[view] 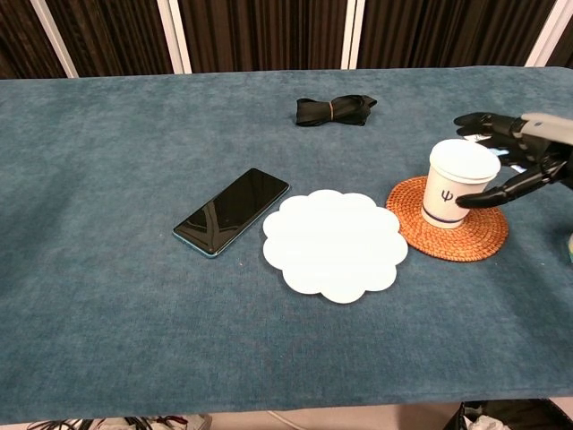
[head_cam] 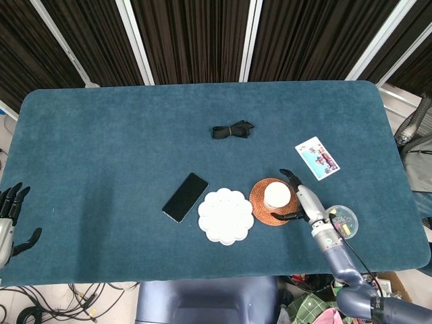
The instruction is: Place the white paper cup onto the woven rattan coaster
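Observation:
The white paper cup (head_cam: 277,196) (view: 458,184) stands upright on the woven rattan coaster (head_cam: 260,204) (view: 466,240), right of the table's middle. My right hand (head_cam: 302,198) (view: 524,152) is beside the cup on its right. Its fingers (view: 483,121) reach behind the cup and its thumb (view: 488,195) in front. They are spread around the cup, and a narrow gap shows on both sides in the head view. My left hand (head_cam: 10,219) hangs at the table's front left corner, fingers apart and empty.
A white scalloped plate (head_cam: 225,216) (view: 332,243) lies just left of the coaster, and a black phone (head_cam: 185,197) (view: 232,211) left of that. A black strap (head_cam: 231,129) (view: 335,109) lies further back. A picture card (head_cam: 316,158) and a small round tub (head_cam: 344,220) lie near my right arm.

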Controlling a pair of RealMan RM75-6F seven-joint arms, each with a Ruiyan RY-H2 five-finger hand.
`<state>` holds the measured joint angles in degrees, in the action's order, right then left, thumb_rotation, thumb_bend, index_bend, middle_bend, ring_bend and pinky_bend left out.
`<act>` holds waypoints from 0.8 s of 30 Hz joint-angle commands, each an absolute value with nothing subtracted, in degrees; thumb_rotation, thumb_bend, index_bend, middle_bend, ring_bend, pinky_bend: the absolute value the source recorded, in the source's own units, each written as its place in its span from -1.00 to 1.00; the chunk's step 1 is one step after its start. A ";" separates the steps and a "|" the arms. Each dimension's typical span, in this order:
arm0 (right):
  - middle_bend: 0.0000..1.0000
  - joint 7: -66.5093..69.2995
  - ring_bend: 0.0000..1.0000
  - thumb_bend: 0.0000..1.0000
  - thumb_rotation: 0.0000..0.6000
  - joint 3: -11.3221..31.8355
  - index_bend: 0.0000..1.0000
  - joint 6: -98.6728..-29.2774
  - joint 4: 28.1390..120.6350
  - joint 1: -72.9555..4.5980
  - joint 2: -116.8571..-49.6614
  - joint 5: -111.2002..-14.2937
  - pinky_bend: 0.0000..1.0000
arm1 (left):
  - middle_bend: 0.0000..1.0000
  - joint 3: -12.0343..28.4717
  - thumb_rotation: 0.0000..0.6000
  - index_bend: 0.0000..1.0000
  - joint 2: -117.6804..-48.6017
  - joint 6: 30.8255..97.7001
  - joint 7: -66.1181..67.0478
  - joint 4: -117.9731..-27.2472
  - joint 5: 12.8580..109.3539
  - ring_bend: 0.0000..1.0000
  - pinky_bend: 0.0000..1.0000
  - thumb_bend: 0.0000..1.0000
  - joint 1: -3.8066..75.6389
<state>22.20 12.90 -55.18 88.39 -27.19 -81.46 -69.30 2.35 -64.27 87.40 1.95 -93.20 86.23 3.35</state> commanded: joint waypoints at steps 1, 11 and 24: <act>-1.00 21.29 -1.00 -1.00 1.00 13.49 -0.96 -58.31 90.98 -26.18 -78.12 -71.74 -0.79 | -0.99 2.30 1.00 -0.97 -64.30 87.41 2.04 -93.21 86.28 -1.00 -1.00 -0.40 3.33; -1.00 22.47 -1.00 -1.00 1.00 14.36 -0.97 -66.67 101.48 -21.31 -63.48 -79.58 -0.81 | -0.99 2.24 1.00 -0.97 -64.47 87.53 2.29 -93.29 86.56 -1.00 -1.00 -0.40 3.36; -1.00 -12.06 -0.99 -1.00 1.00 3.55 -1.00 -88.44 103.89 -5.09 -62.47 -90.37 -0.81 | -1.00 2.23 1.00 -0.97 -64.51 88.65 2.28 -93.50 87.22 -1.00 -1.00 -0.40 2.98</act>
